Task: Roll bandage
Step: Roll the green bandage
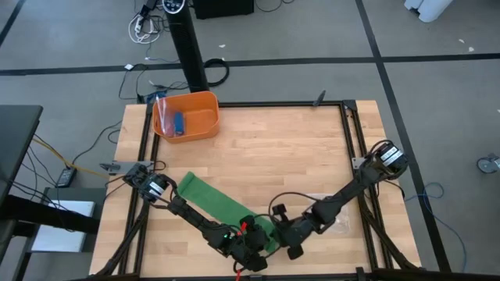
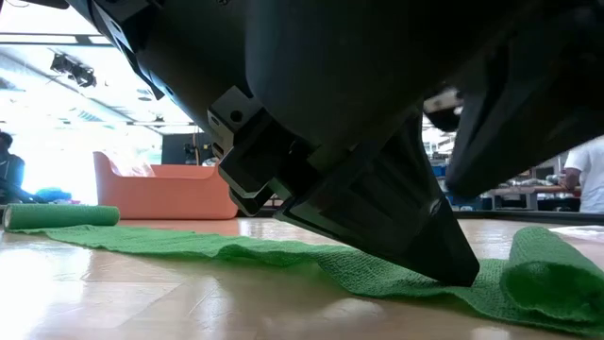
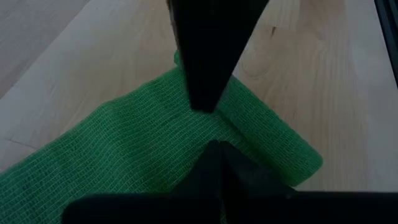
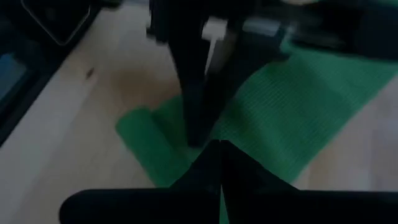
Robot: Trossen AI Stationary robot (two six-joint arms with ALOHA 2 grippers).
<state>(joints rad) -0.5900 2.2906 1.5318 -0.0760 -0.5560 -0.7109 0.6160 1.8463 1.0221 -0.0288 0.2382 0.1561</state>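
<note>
Clearly, one bandage [image 1: 223, 204] is seen, a long flat strip of bright green stretchy fabric with a fine gridded weave, laid slantwise across the near part of the pale wooden plank surface [image 1: 273, 148]. Its near end is turned over into a soft rounded fold or small roll [image 3: 273, 134], which shows as a hump at the right of the low view, while a rolled edge is seen at the strip's far end [image 2: 61, 215]. Two dark arms are counted, both brought low over that near end. The left claw [image 3: 208, 127] is set on the fabric just beside the fold, its two tapered dark fingers drawn together tip to tip and pressed onto the weave; whether any cloth is pinched between them cannot be told. The right claw [image 4: 208, 140] is placed against the same end from the other side, its fingers likewise drawn together, with the green fold just beside them. One orange plastic bin [image 1: 187, 115], smooth and round-cornered, is stood at the far left of the surface, well apart from the strip; one small blue item [image 1: 178, 122] and one clear crinkled bag [image 1: 162, 109] are held in it. A flat clear plastic piece [image 1: 332, 215] is partly covered by the right arm. Black metal framing [image 1: 351, 156] is run around the surface edges.
</note>
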